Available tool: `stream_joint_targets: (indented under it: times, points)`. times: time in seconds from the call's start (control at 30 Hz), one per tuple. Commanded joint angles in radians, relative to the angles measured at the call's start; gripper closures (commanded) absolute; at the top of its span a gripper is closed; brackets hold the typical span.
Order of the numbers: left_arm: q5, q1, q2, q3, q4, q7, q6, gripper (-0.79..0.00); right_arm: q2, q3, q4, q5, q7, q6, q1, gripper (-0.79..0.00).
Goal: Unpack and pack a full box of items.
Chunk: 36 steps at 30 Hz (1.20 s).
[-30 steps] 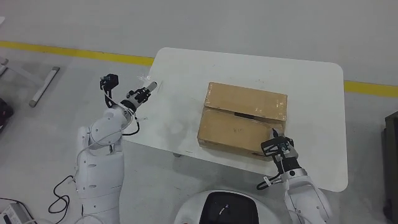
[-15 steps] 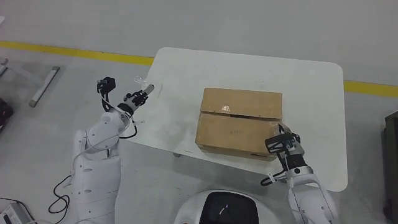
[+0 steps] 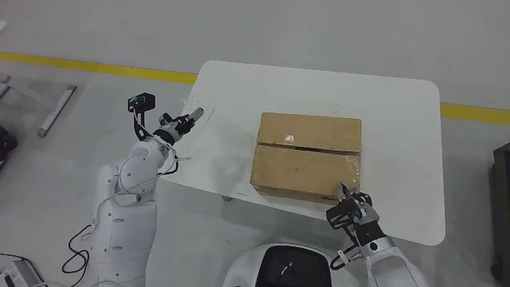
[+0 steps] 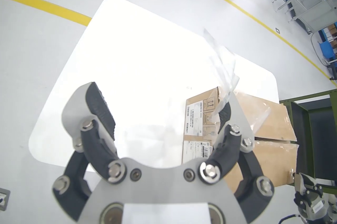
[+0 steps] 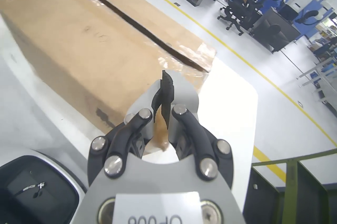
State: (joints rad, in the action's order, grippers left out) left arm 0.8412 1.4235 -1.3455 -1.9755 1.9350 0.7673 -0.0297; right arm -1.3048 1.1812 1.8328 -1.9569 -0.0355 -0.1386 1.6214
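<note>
Cardboard box (image 3: 307, 157) sits just ahead of the closed right tool (image 5: 165, 83).

Overhead plus wrist cameras, seemingly sharing box (image 3: 307, 157).

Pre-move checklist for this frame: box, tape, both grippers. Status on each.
1. Brown cardboard box flat on the white table: ok.
2. Box flaps open: not ok; both lie shut.
3. Seam free of tape: cannot tell; crinkled clear film sits at one end.
4. Left gripper free: not ok; jaws open, but a clear tape strip clings to one finger.
5. Right gripper open for a grasp: not ok; shut, beside the box's near corner.
</note>
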Motion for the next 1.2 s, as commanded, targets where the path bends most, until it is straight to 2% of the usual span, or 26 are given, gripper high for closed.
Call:
stream_joint_targets:
  times: [0.0, 0.17, 0.43, 0.47, 0.57, 0.6, 0.63, 0.7, 0.77, 1.0, 1.17]
  points:
    - [-0.002, 0.001, 0.002, 0.002, 0.001, -0.003, -0.013, -0.785, 0.005, -0.002, -0.008, -0.016, -0.029, -0.023, 0.018, 0.0]
    - [0.0, 0.009, 0.007, 0.013, 0.007, -0.013, -0.034, -0.785, 0.013, -0.002, -0.041, -0.033, -0.079, -0.068, 0.032, 0.0]
    - [-0.01, 0.027, 0.013, 0.028, 0.025, -0.025, -0.059, -0.785, 0.01, -0.008, -0.043, 0.0, -0.094, -0.026, 0.0, 0.0]
    - [-0.014, 0.029, 0.013, 0.031, 0.028, -0.026, -0.06, -0.785, 0.011, -0.003, -0.029, 0.004, -0.104, -0.023, 0.002, -0.172]
    - [-0.023, 0.031, 0.016, 0.041, 0.035, -0.032, -0.061, -0.785, 0.016, 0.017, 0.018, 0.012, -0.124, -0.017, 0.022, -0.302]
    - [-0.024, 0.031, 0.016, 0.044, 0.037, -0.034, -0.062, -0.785, 0.018, 0.024, 0.034, 0.017, -0.132, -0.02, 0.031, -0.431]
    - [-0.027, 0.032, 0.017, 0.048, 0.037, -0.036, -0.063, -0.785, 0.02, 0.033, 0.048, 0.021, -0.139, -0.02, 0.041, -0.499]
    - [-0.03, 0.033, 0.019, 0.055, 0.041, -0.037, -0.058, -0.785, 0.023, 0.048, 0.072, 0.026, -0.148, -0.014, 0.06, -0.523]
    - [-0.024, 0.037, 0.022, 0.059, 0.045, -0.039, -0.047, -0.785, 0.026, 0.063, 0.09, 0.02, -0.155, 0.002, 0.076, -0.628]
    - [-0.048, 0.058, 0.031, 0.037, 0.083, -0.007, -0.044, -0.785, 0.037, 0.093, 0.119, -0.017, -0.168, -0.006, 0.125, -0.646]
    - [-0.043, 0.086, 0.038, 0.008, 0.128, 0.009, -0.042, -0.785, 0.04, 0.095, 0.096, -0.083, -0.161, 0.043, 0.128, -0.656]
